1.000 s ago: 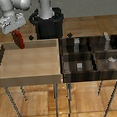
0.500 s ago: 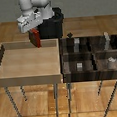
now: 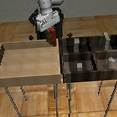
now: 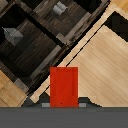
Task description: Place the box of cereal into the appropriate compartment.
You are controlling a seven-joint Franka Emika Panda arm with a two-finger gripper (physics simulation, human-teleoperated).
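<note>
The box of cereal (image 3: pixel 52 36) is a small thin red box with a darker edge. It hangs in my gripper (image 3: pixel 51 33), which is shut on it, in the air over the far right corner of the light wooden tray (image 3: pixel 27 60), close to the dark compartment tray (image 3: pixel 91 56). In the wrist view the red box (image 4: pixel 64 85) sticks out between the fingers, above the border between the light tray (image 4: pixel 107 60) and the dark compartments (image 4: pixel 35 40).
The dark tray holds several compartments with small grey blocks (image 3: pixel 79 66), (image 3: pixel 111 61) in them. Two grey blocks (image 4: pixel 13 34), (image 4: pixel 60 7) also show in the wrist view. Both trays stand on thin metal legs over a wooden floor.
My gripper has carried the red box from the far left corner of the light tray toward the exterior view's right, up to the edge of the dark compartment tray.
</note>
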